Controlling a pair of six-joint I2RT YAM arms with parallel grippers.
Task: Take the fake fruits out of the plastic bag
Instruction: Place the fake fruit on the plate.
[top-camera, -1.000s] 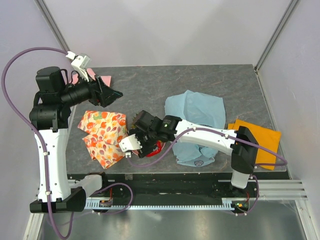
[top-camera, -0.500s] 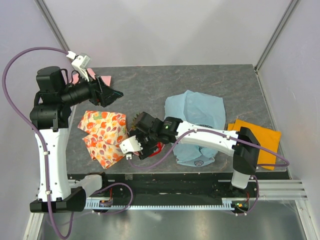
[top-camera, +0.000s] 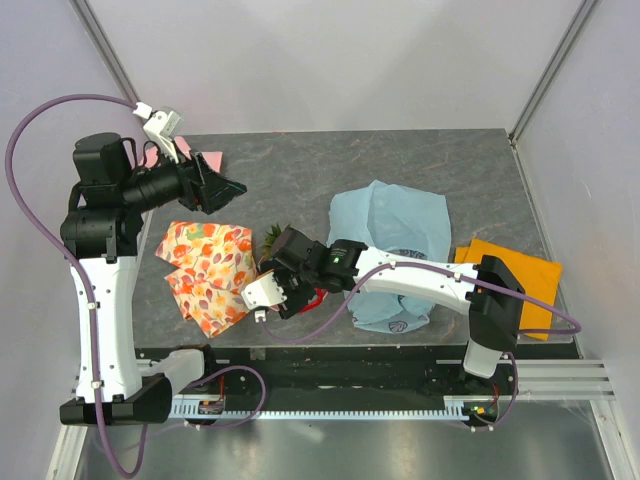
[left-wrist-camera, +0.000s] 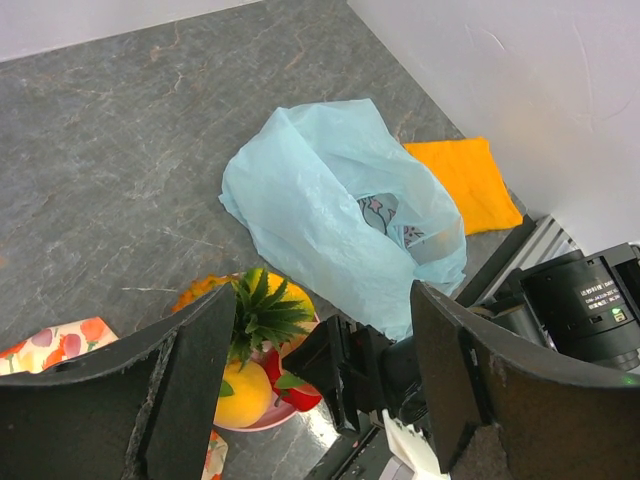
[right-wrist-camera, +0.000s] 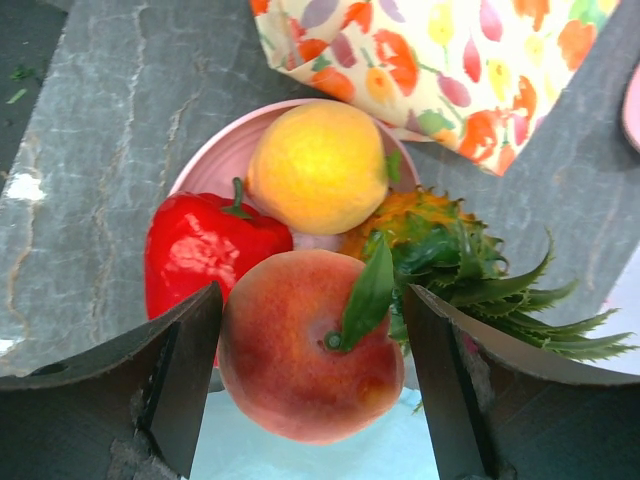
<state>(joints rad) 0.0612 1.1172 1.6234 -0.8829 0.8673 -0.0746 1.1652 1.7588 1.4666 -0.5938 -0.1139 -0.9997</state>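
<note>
Since the right gripper (right-wrist-camera: 312, 300) hangs over the shallow pink bowl (right-wrist-camera: 205, 160) with its fingers spread wide, the round pink-orange plastic peach (right-wrist-camera: 300, 350) fills the gap between them at the bowl's right edge; whether the pads touch it cannot be told. Beside it in the bowl lie a smooth yellow mango (right-wrist-camera: 318, 165), a glossy red bell pepper (right-wrist-camera: 195, 250) and a spiky green-topped little pineapple (right-wrist-camera: 430, 245). The crinkly light-blue plastic bag (top-camera: 390, 222) lies slumped on the grey table (top-camera: 300, 170), to the robot's right of the bowl and behind this wrist, its long axis running far-to-near; a patterned item shows at its mouth. The right arm crosses its near end, whereas the left gripper (left-wrist-camera: 322, 300), also spread and empty, is raised well apart, so any return to the bag probably falls to the right arm, backing off rightward.
</note>
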